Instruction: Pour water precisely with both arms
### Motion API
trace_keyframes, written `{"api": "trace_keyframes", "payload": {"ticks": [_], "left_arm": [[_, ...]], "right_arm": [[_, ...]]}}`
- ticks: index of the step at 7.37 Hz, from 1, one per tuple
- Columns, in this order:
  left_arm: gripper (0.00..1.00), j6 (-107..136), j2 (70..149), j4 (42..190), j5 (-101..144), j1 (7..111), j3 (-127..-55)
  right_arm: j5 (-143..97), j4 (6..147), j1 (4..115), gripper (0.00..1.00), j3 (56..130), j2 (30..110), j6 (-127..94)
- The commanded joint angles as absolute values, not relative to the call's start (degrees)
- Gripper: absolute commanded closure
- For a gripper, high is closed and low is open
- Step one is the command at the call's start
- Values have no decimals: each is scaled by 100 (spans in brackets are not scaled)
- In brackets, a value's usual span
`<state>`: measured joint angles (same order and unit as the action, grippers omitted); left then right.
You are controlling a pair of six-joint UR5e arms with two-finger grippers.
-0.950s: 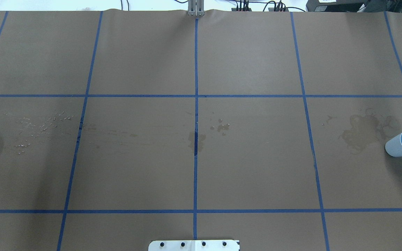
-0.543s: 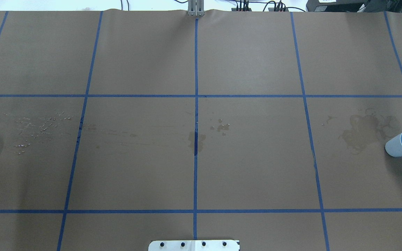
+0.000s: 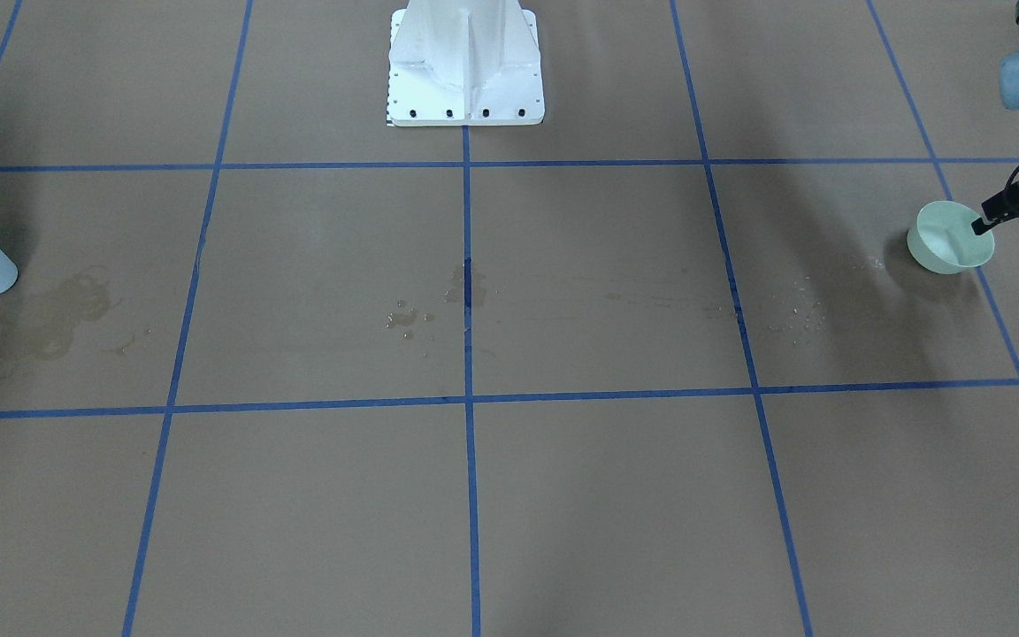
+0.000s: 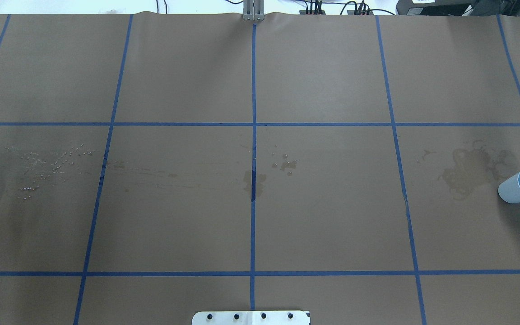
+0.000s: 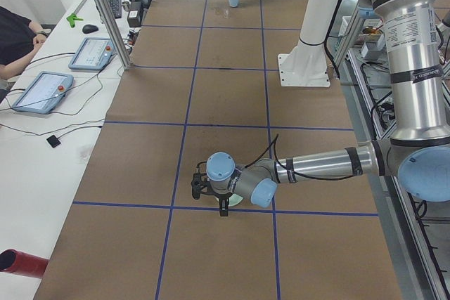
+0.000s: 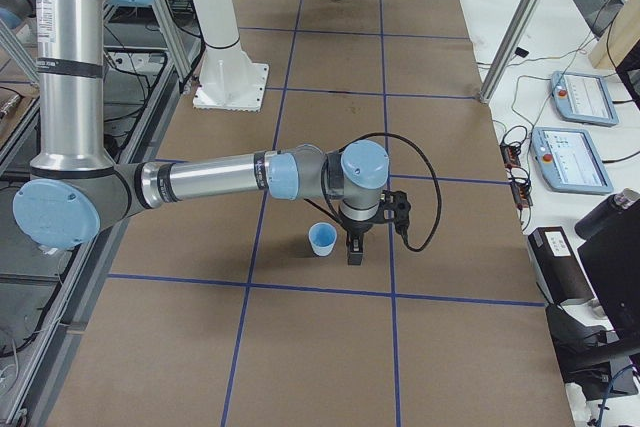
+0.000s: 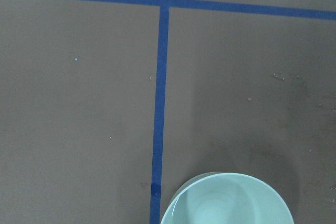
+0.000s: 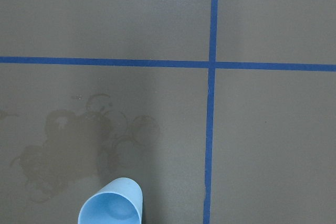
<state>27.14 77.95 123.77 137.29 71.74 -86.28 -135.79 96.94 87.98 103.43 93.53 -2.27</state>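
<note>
Some water (image 4: 288,165) on brown paper (image 4: 332,216) w/ blue tape grid (image 4: 253,90); tablet (image 5: 42,93) nearby.

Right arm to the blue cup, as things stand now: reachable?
Likely yes. The right end effector hangs just beside the upright blue cup, with nothing between them. Whether its fingers are open can't be told from this side view.

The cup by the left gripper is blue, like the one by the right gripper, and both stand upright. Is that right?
Not quite: the front-facing view shows a green cup by the left gripper, not a blue one. The blue cup is by the right gripper, and both stand upright.
</note>
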Motion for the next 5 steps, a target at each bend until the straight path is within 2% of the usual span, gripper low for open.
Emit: {"api": "trace_keyframes", "payload": {"ticks": [1,5], "left_arm": [[0,2707,7848,12384,13737,6918,-8394],[1,2681,7857,12366,13851,6856,-8297]], "right_arm": [[-13570,9694,8798,1,10345,9360,-220],[-13562,9694,8798,1,10345,9352,-220]]}}
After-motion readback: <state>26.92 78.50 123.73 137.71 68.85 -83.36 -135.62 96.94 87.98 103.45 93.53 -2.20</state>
